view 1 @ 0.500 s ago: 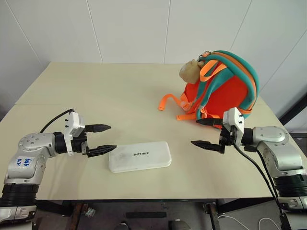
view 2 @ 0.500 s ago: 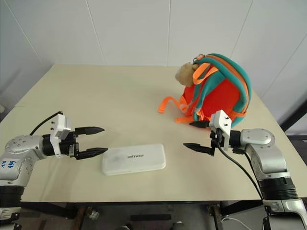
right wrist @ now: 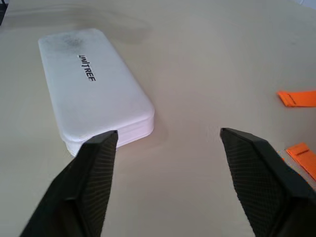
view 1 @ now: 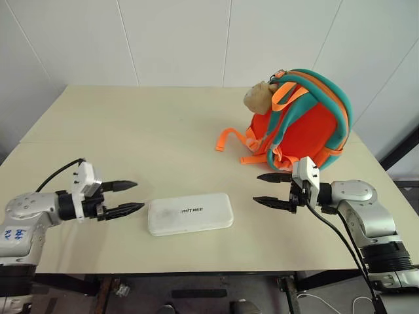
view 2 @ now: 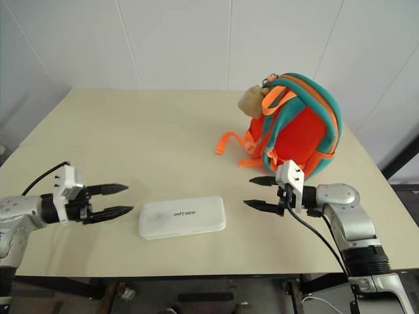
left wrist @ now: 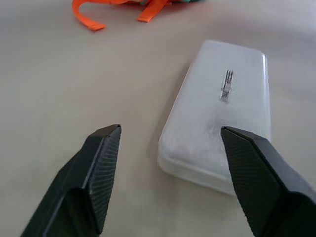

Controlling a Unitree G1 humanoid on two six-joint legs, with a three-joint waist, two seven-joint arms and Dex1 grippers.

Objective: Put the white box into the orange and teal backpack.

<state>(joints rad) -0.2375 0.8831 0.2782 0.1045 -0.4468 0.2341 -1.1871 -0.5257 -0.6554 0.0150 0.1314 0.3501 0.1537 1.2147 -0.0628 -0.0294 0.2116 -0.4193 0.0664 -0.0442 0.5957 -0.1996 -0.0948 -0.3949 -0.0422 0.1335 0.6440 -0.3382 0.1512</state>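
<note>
Left eye view: our white box (view 1: 190, 213) lies flat on the counter (view 1: 157, 131). Our left pincer (view 1: 128, 198) at 9 o'clock and right pincer (view 1: 264, 189) at 3 o'clock gape, empty. Orange and teal backpack (view 1: 302, 124) stands at 1 o'clock.

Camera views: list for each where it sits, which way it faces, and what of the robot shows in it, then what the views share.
Left and right eye views: on the head, facing forward and down over the table; both arms show, left gripper and right gripper open, either side of the white box, the orange and teal backpack behind.
Left wrist view: along the left gripper's fingers at the box's end.
Right wrist view: along the right gripper's fingers at the box's other end.
Shared: the white box and the backpack's orange straps.
</note>
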